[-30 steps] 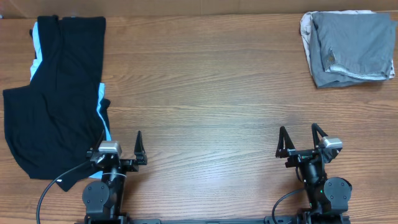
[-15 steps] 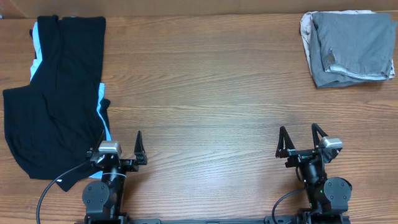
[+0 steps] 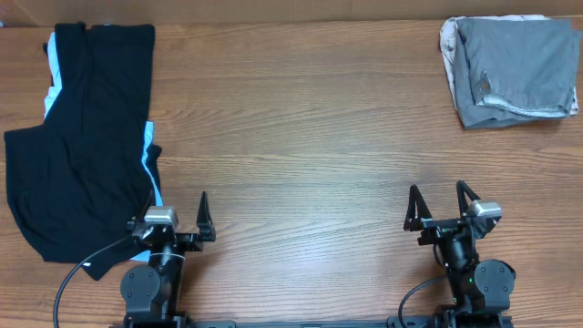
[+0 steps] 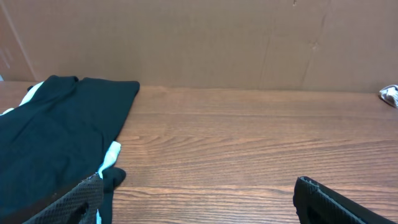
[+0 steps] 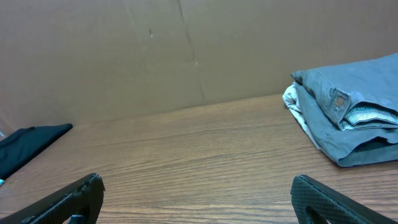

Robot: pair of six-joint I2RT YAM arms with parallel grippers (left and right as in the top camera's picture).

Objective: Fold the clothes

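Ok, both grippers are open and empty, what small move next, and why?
Probably reach the left gripper to the black garment: it lies unfolded, with light blue stripes of its own, beside that open gripper, while the grey garment at far right already looks folded.

The table [image 3: 301, 118] is brown wood grain, smooth with a faint sheen. At the left of the frame the black garment [image 3: 82, 155] is soft, matt, creased cloth; the grey garment [image 3: 515, 68] at upper right is matt woven cloth. The wall [image 4: 249, 43] behind looks like matt brown cardboard. The left gripper [image 3: 178, 208] is black, matt and finely textured

No legible txt, seemingly.
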